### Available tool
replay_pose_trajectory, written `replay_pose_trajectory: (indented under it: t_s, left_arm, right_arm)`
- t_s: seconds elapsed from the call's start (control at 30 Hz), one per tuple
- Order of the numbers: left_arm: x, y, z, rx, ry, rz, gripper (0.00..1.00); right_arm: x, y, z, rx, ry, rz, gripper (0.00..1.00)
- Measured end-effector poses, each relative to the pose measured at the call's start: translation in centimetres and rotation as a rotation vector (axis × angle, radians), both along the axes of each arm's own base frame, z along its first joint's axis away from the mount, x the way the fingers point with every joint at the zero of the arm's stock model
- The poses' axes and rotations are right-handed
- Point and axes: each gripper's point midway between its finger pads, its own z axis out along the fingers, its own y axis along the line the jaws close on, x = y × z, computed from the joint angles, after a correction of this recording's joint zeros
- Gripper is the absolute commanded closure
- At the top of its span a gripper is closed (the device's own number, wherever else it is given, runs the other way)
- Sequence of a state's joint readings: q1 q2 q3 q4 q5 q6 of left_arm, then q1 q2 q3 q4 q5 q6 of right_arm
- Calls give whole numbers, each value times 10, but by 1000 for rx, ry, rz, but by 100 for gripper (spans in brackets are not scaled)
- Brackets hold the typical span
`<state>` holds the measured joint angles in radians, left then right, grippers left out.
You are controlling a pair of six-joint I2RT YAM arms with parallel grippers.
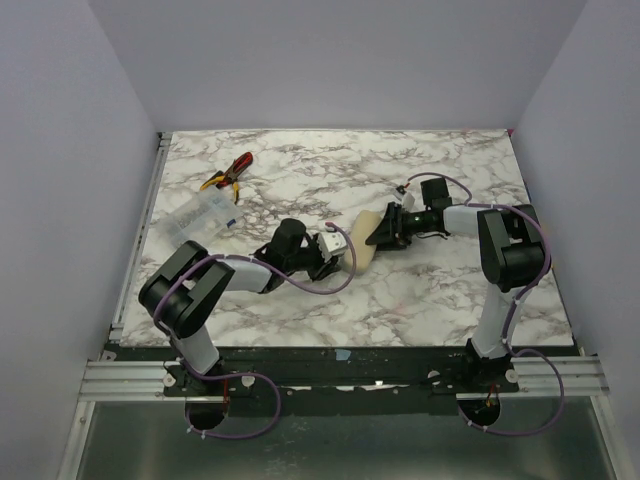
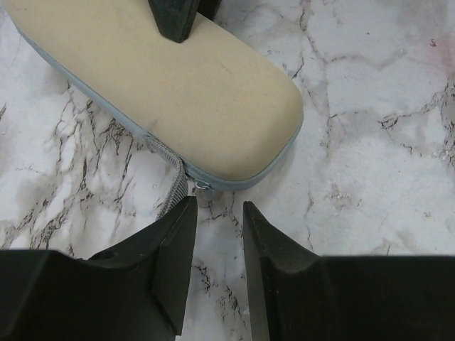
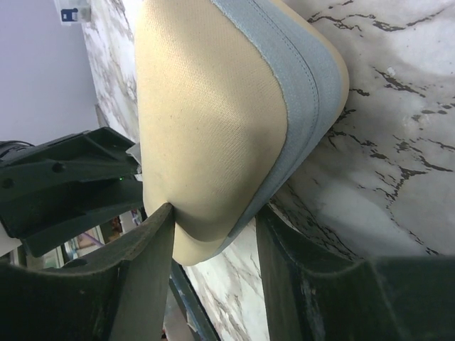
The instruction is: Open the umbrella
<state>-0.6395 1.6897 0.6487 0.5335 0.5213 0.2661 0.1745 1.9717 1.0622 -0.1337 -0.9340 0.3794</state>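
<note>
Umbrella (image 2: 178, 92) looks soft, light and squashy; its end is pinched by the right gripper (image 3: 213, 227). Zipper pull (image 2: 202, 185), mid-frame, should be taken by the left gripper (image 2: 219, 213), jaws slightly parted, empty.

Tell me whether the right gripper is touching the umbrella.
Touching. In the right wrist view, the right gripper presses one finger into the umbrella, denting its beige fabric.

A compact beige fabric umbrella (image 1: 364, 244) lies folded on the white marble-patterned tabletop (image 1: 430, 290). The left gripper (image 1: 335, 250) sits just beside the umbrella's left end, and the right gripper (image 1: 387, 231) meets its right end. Red-and-yellow pliers (image 1: 228, 172) lie well off to its far left, with a clear plastic box (image 1: 200, 215) nearer on that side.
</note>
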Motion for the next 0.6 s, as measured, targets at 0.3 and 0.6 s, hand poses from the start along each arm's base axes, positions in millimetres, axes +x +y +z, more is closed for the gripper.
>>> replay_pose_trajectory:
  t_s: [0.3,0.6]
  left_arm:
    - [-1,-3,-12,22,-12,-46,70]
    - [5,-6,-9,21,-32,-54,86]
  right_arm:
    - [-2,1,-1,12,10,8,57]
    - [-3,1,-2,28,32,3,67]
